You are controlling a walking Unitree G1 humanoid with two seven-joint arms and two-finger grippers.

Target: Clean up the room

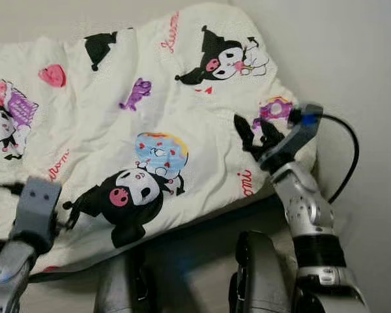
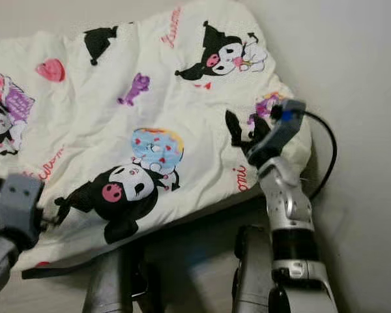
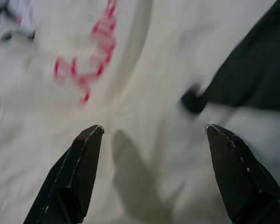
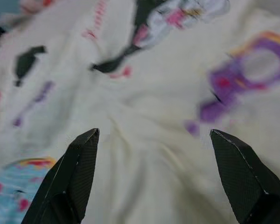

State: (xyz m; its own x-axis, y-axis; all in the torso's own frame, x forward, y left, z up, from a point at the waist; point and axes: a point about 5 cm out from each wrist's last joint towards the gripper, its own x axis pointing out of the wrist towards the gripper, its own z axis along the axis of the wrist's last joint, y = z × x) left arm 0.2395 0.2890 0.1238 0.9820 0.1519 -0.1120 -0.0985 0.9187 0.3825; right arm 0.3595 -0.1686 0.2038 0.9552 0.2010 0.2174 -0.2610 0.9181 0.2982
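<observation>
A cream blanket printed with black cartoon figures, a blue doughnut and red script covers the bed before me. My right gripper hovers over its right part, near a purple ring print, fingers open and empty. In the right wrist view the right gripper has cream cloth between its spread fingertips. My left gripper is open just above the blanket near red script, holding nothing. The left wrist sits over the blanket's near left edge.
A pale wall rises close on the right of the bed. A black cable loops from the right wrist toward that wall. The bed's dark lower edge and my own legs lie below the blanket.
</observation>
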